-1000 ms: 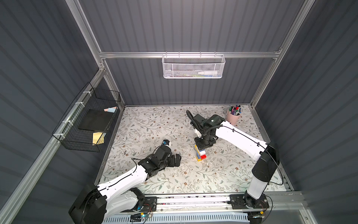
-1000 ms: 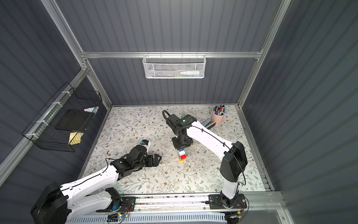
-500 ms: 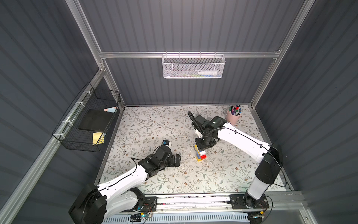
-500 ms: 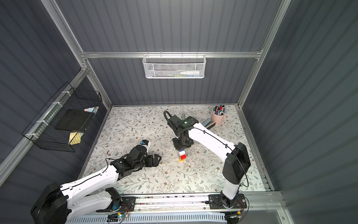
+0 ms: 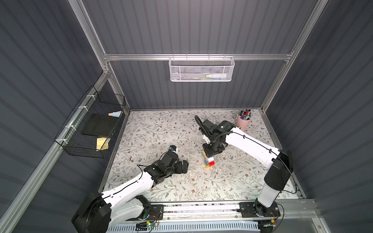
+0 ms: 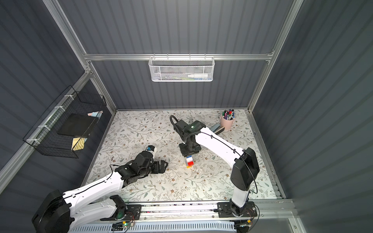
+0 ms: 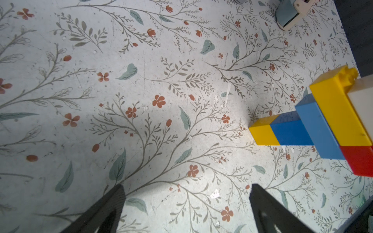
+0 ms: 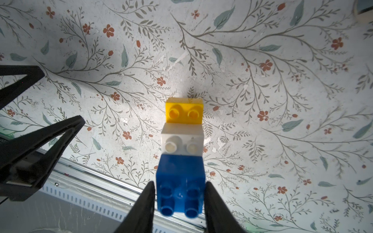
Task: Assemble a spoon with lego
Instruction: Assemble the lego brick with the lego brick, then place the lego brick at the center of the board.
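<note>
Between the fingers of the right gripper (image 8: 179,182), the spoon (image 8: 181,141) is standing upright, its base hiding below; whether they are pinching its blue top is unclear. Off aside, the left gripper (image 7: 186,186) is gaping wide, empty.

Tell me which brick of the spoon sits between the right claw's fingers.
The blue four-stud brick; the white brick and yellow brick lie farther out, past the right claw.
</note>
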